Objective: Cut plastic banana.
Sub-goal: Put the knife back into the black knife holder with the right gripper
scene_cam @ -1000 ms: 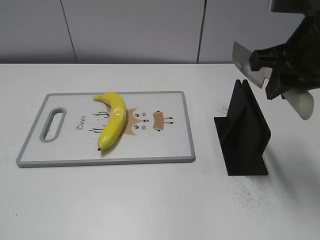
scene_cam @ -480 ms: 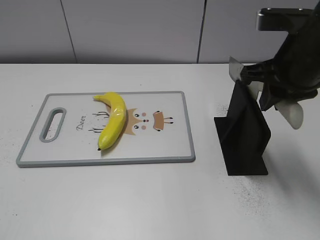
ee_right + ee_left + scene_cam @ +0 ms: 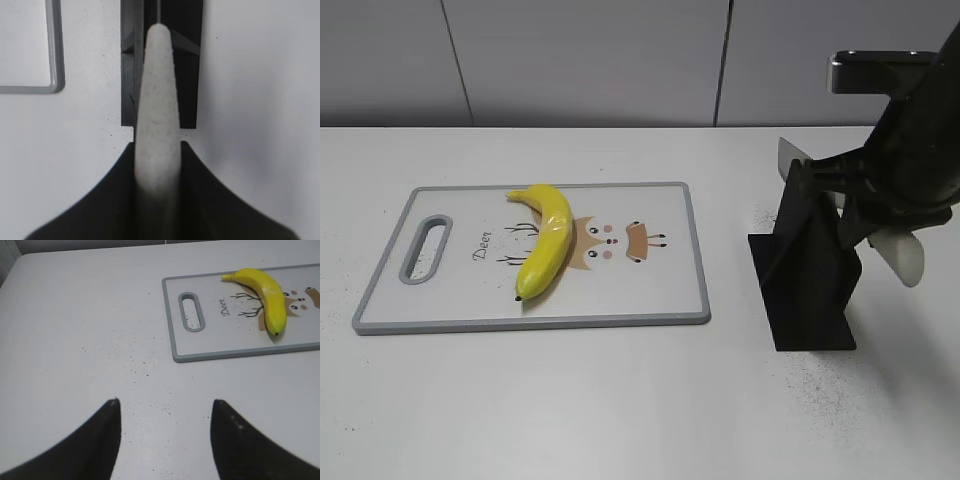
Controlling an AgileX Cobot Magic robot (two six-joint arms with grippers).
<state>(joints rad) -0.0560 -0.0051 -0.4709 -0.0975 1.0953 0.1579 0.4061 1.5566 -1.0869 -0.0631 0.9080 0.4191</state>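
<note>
The plastic banana (image 3: 546, 240) is glossy yellow and curved. It lies on the middle of the cutting board (image 3: 650, 300), and shows in the left wrist view (image 3: 267, 290) too. My right gripper (image 3: 880, 215) is shut on a knife's whitish handle (image 3: 157, 100). It holds the knife over the black knife stand (image 3: 807, 265). The blade's tip (image 3: 790, 155) sticks out behind the stand's top. My left gripper (image 3: 165, 402) is open and empty above bare table, left of the board (image 3: 220, 347). It is out of the exterior view.
The grey-rimmed white board has a handle slot (image 3: 427, 250) at its left end and a deer print. The stand (image 3: 190, 65) sits on the table right of the board. One board corner (image 3: 55, 75) shows in the right wrist view. A grey wall runs behind the table.
My right gripper has come down and slightly left with the knife, so the blade now sits low at the stand's top. The banana and board have not moved.
</note>
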